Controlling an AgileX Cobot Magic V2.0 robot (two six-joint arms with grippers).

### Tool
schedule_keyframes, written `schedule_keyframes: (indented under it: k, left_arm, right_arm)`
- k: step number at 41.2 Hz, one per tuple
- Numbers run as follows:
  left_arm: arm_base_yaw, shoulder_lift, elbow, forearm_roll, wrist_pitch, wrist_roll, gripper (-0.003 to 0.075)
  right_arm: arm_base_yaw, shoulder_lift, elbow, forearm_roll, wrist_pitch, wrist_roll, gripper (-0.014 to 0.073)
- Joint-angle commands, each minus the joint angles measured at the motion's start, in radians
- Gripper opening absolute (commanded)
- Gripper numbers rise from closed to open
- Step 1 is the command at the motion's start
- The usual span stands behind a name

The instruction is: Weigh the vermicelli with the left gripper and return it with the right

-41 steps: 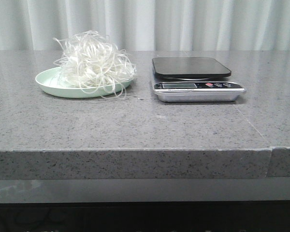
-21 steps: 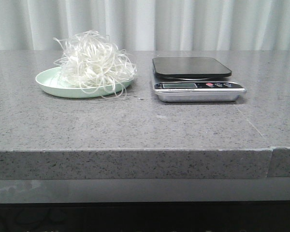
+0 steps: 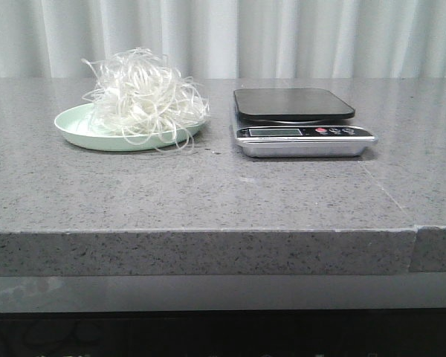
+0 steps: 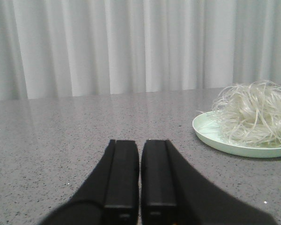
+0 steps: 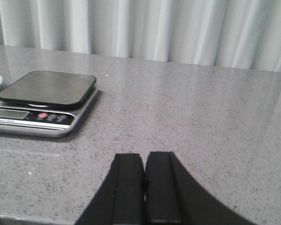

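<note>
The vermicelli, a fluffy tangle of thin white strands, lies heaped on a pale green plate at the table's back left. It also shows in the left wrist view on the plate. A silver kitchen scale with a black platform stands empty to the plate's right; the right wrist view shows it too. My left gripper is shut and empty, low over the table, well short of the plate. My right gripper is shut and empty, apart from the scale. Neither gripper shows in the front view.
The grey speckled stone table has a front edge near me and a seam at its right. White curtains hang behind it.
</note>
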Motion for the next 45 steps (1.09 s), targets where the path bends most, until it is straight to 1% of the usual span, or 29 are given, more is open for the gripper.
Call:
schedule_keyframes:
  k: [1, 6, 10, 45]
  left_arm:
    - [0.001, -0.020, 0.008, -0.008, -0.083, -0.006, 0.0141]
    - [0.001, -0.020, 0.008, -0.008, -0.083, -0.006, 0.0141]
    - [0.001, -0.020, 0.008, -0.008, -0.083, -0.006, 0.0141]
    - [0.001, -0.020, 0.008, -0.008, -0.083, -0.006, 0.0141]
  right_arm:
    - [-0.012, -0.026, 0.044, -0.012, -0.163, 0.002, 0.0151]
    - [-0.014, -0.025, 0.106, -0.003, -0.221, 0.015, 0.0151]
    - [-0.026, -0.025, 0.103, 0.017, -0.206, 0.016, 0.0151]
    - [-0.028, -0.025, 0.103, 0.017, -0.202, 0.016, 0.0151]
